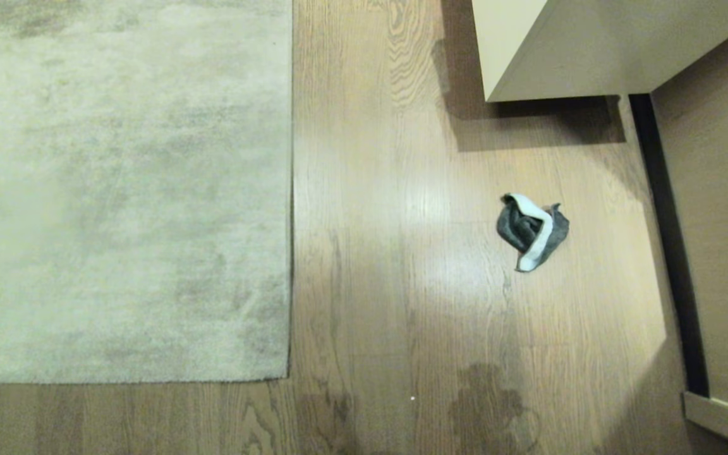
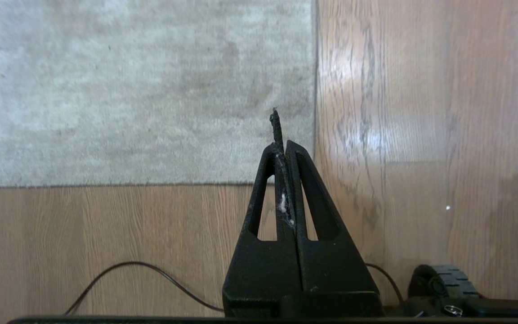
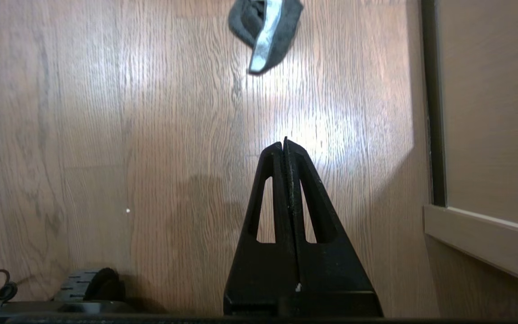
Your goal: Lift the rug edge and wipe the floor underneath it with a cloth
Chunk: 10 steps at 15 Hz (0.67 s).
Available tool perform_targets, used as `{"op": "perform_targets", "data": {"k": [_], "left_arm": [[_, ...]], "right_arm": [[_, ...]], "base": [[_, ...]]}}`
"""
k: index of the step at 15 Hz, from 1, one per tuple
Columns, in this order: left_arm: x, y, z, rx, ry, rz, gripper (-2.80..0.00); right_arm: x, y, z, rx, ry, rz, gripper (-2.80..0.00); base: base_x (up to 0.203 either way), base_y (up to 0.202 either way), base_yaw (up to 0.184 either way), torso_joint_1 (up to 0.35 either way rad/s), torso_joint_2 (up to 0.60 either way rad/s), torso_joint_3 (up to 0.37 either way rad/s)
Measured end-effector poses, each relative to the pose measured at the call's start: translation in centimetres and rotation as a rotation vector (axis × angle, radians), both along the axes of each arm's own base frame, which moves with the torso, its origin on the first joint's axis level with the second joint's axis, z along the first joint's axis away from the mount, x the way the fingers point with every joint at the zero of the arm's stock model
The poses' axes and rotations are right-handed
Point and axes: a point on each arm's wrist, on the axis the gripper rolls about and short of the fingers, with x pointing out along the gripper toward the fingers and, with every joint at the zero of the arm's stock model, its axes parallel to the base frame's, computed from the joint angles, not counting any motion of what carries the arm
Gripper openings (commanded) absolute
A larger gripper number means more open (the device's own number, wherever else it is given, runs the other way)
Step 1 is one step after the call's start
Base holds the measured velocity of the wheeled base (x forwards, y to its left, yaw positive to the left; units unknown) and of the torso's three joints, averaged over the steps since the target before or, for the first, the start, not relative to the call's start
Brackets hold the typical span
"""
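The pale grey-beige rug (image 1: 117, 189) lies flat on the left, its corner (image 1: 288, 378) near the bottom middle of the head view. Light brown wood floor (image 1: 389, 253) fills the rest. The cloth (image 1: 531, 230), dark grey with a pale strip, lies crumpled on the floor to the right, apart from the rug. Neither arm shows in the head view. My left gripper (image 2: 282, 145) is shut on a thin dark strand, held above the rug's corner (image 2: 310, 180). My right gripper (image 3: 284, 145) is shut and empty above bare floor, with the cloth (image 3: 265, 31) ahead of it.
A pale cabinet (image 1: 591, 44) stands at the back right. A wood-faced panel (image 1: 718, 221) with a dark gap (image 1: 670, 253) runs along the right side. A thin black cable (image 2: 142, 270) and a base wheel (image 2: 439, 279) sit near the robot.
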Motion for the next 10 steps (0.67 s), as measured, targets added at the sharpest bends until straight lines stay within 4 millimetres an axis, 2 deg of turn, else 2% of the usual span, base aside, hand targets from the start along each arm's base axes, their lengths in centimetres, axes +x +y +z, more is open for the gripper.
{"op": "perform_targets", "data": {"k": [10], "left_arm": [[0.00,0.01,0.00,0.003,0.000,0.000,-2.80]], "right_arm": [[0.00,0.00,0.00,0.000,0.000,0.000,-2.80]], "base": [[0.000,0.000,0.000,0.001,0.00,0.203]]}}
